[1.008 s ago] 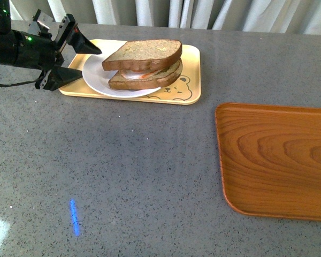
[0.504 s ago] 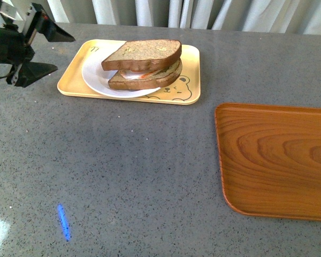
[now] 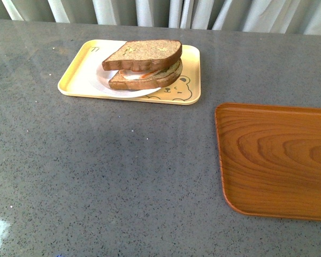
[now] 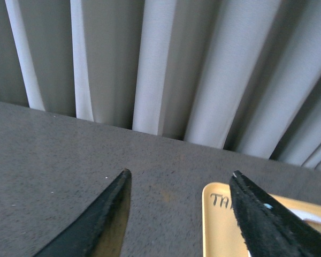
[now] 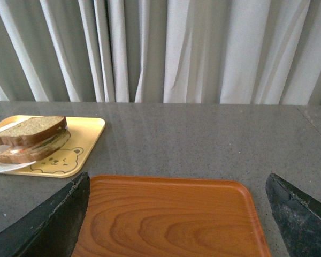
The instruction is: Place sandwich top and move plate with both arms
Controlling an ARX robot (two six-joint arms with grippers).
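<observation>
Sandwich top (image 3: 143,53) on the sandwich — plate (image 3: 104,80) beneath.

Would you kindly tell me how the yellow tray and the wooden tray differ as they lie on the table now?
The yellow tray is pale, printed with a bear, and sits toward the far left; the wooden tray is brown with visible grain, nearer on the right. The yellow tray carries the plate with the sandwich top on it; the wooden tray is bare. In the front view the wooden one looks larger. Both are rimmed rectangles with rounded corners, lying flat.

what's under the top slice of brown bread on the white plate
Under the plain brown bread slice lies a second slice on the round white plate. Pale and reddish filling peeks out; the rest is covered.
</observation>
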